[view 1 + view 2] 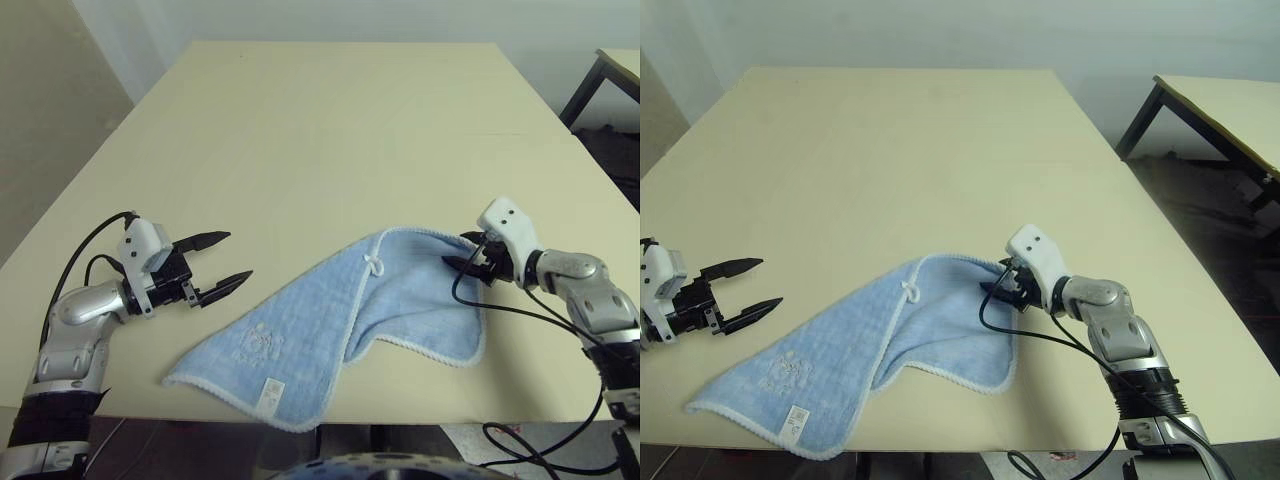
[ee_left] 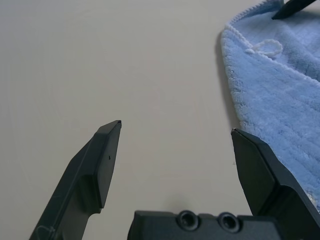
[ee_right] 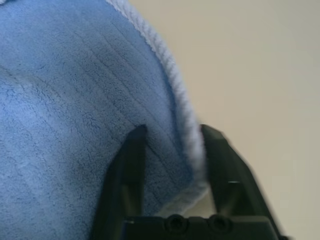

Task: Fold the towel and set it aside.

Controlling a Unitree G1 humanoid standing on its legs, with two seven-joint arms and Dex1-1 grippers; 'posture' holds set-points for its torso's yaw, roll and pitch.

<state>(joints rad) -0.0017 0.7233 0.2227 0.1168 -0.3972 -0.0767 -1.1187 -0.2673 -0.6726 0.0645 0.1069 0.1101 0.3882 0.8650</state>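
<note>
The blue towel [image 1: 330,330] lies on the table [image 1: 320,130], partly folded. Its white label [image 1: 270,393] is too small to read. The right gripper [image 3: 170,132] has the towel's edge between its half-open fingers. The left gripper [image 1: 225,262] is wide open, holding nothing.

The towel [image 1: 330,330] is folded over itself, so the part under the flap is hidden. Its pale stitched picture [image 1: 258,342] is too small to make out, and so is the print on the white label [image 1: 270,392]. The fingertips of the right gripper [image 1: 466,262] sit at the towel's edge, and from the head you cannot tell if they pinch it. In the right wrist view the towel's edge lies between the two fingers [image 3: 127,165], but the cloth is cut off by the picture's sides. In the left wrist view, the towel runs off the side too.
</note>
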